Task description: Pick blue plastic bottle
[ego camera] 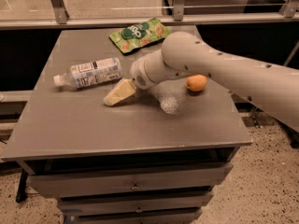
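Observation:
The blue plastic bottle [88, 73] lies on its side at the left of the grey table [93, 125], with its white cap pointing left and its white and pale-blue label facing up. My gripper [117, 93] is cream-coloured and low over the table, just in front of and to the right of the bottle's base. It is close to the bottle but apart from it. My thick white arm [224, 73] reaches in from the right.
A green snack pouch [138, 34] lies at the back of the table. An orange fruit [196, 83] sits at the right, below my arm. A clear plastic object [170, 101] lies under my wrist. Drawers are below the tabletop and a rail runs behind it.

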Controlling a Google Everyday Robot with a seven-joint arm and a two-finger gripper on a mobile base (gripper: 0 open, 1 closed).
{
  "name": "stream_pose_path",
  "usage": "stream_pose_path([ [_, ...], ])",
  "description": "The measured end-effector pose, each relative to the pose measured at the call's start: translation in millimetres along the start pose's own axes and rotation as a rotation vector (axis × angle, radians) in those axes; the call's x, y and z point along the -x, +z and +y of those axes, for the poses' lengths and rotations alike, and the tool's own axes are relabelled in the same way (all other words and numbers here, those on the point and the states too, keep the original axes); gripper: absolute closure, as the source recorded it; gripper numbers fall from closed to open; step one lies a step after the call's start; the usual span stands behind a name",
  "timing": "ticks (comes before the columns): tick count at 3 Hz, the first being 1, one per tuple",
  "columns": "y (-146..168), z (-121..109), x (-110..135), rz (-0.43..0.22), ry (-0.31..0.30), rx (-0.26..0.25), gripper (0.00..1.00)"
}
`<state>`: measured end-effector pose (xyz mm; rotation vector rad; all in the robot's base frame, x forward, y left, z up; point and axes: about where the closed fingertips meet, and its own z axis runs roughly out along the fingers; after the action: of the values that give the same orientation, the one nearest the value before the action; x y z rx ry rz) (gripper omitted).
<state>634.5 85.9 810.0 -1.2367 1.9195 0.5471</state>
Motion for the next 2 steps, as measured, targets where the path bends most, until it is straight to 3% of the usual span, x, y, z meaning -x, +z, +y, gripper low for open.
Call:
stream_pose_path([
  [1,-0.6,0.0,0.7,0.0,0.0,0.0,0.14],
  [2,-2.3,-0.2,3.0,0.0,0.0,0.0,0.0],
])
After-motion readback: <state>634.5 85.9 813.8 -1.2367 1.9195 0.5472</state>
